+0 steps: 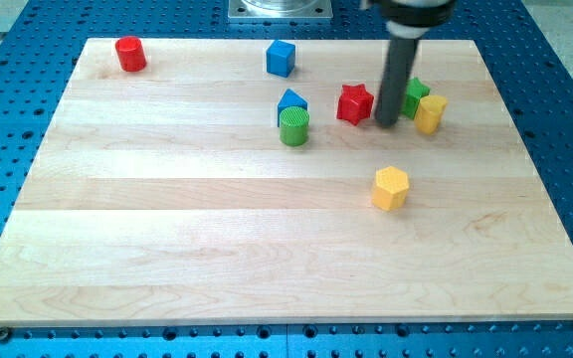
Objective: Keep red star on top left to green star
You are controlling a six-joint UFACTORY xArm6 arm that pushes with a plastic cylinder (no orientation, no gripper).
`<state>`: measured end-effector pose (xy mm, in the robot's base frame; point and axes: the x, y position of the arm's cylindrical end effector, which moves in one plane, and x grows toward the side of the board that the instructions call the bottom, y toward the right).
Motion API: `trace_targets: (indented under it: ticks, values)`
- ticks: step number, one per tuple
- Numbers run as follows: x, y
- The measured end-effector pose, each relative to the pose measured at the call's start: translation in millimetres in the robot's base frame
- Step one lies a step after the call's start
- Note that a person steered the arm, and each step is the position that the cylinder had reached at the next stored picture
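Observation:
The red star (354,103) lies on the wooden board (217,229) right of centre near the view's top. The green star (415,93) sits to its right, partly hidden behind the dark rod. My tip (387,123) rests on the board between the two stars, close to both. A yellow block (430,113) touches the green star's lower right side.
A blue triangle block (290,99) with a green cylinder (293,126) just below it lies left of the red star. A blue cube (281,58) is near the top edge, a red cylinder (130,54) at the top left, a yellow hexagon (390,187) below my tip.

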<state>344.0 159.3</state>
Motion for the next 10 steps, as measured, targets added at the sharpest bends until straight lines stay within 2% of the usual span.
trace_targets:
  ticks: [1,2,3,4,5,6,7,9,10]
  values:
    - [-7,9]
    - [33,-8]
    - [27,-57]
    - [-14,-54]
    - [-35,-33]
    - [21,-77]
    - [-1,-132]
    - [-41,-23]
    - [-34,-76]
